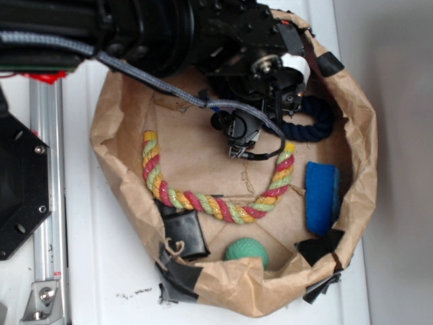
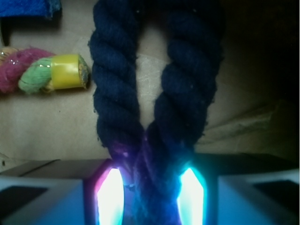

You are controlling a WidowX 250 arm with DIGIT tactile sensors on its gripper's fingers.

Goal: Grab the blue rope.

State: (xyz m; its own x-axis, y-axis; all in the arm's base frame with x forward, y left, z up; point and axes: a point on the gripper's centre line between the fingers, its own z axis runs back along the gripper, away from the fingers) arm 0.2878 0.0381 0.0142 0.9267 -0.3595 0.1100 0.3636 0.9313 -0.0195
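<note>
The blue rope (image 2: 180,89) is thick, dark navy and twisted, and it lies bent into a narrow loop on the brown paper. In the wrist view my gripper (image 2: 151,194) is shut on the blue rope: both strands of the loop are squeezed together between the glowing pads (image 2: 110,197). In the exterior view the rope (image 1: 316,120) curves out to the right of my gripper (image 1: 277,114), near the back right of the paper bowl. The arm covers the pinched part there.
A crumpled brown paper bowl (image 1: 108,145) with black tape patches rings everything. Inside lie a red-yellow-green striped rope (image 1: 203,202), a bright blue sponge (image 1: 321,196) and a green ball (image 1: 247,250). The striped rope's yellow end (image 2: 65,71) lies just in front of the blue rope.
</note>
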